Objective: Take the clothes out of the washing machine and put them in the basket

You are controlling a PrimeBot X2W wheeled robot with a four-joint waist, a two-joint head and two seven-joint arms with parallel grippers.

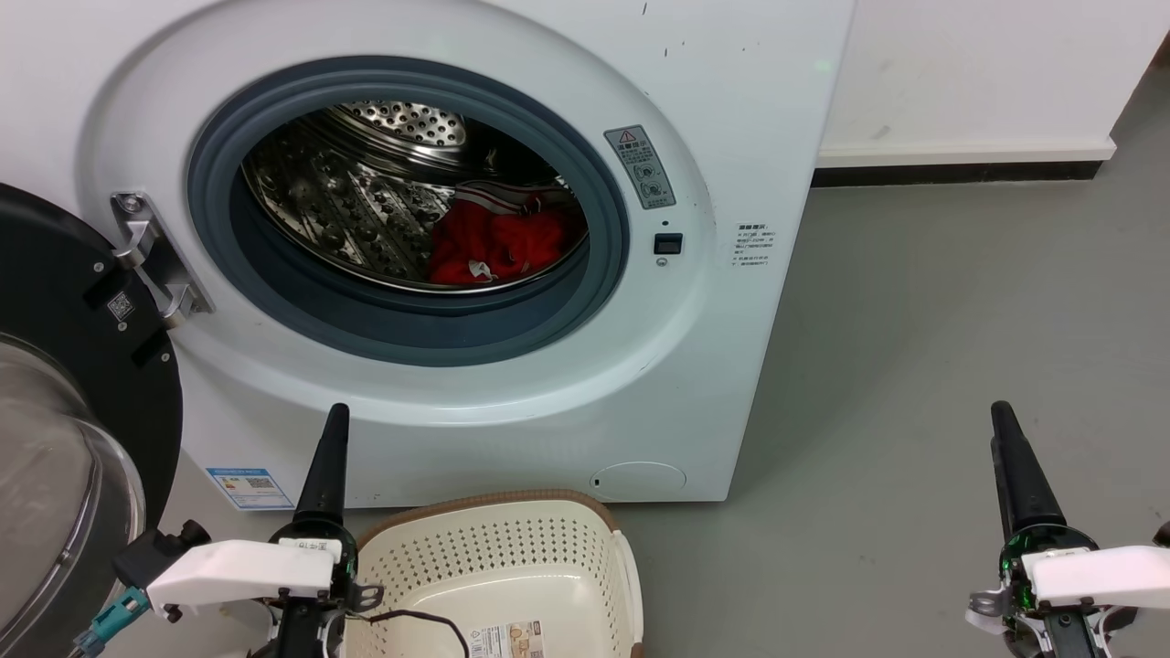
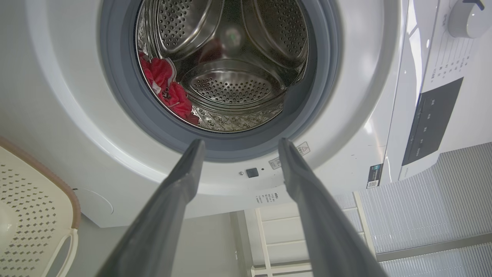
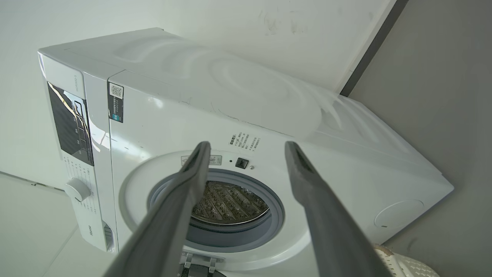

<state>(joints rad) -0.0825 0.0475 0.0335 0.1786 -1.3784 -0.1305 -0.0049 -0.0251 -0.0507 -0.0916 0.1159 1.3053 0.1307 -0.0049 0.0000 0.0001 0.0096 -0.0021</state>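
Note:
The white washing machine [image 1: 731,137] stands with its porthole open. Red clothes [image 1: 498,242] lie bunched at the bottom right of the steel drum; in the left wrist view the clothes [image 2: 169,92] sit at the drum's left edge. The cream basket [image 1: 548,539] rests on the floor just in front of the machine, holding nothing but its paper label. My left gripper [image 1: 336,416] is open, below the porthole and beside the basket's left rim. My right gripper [image 1: 1003,413] is open over bare floor, right of the machine. Both wrist views show spread, empty fingers [image 2: 192,165] [image 3: 196,165].
The black-framed glass door [image 1: 64,384] hangs open at the left, close to my left arm. Grey floor [image 1: 960,302] stretches to the right of the machine, up to a white wall with a dark baseboard [image 1: 960,171]. A black cable [image 1: 411,621] loops over the basket's near side.

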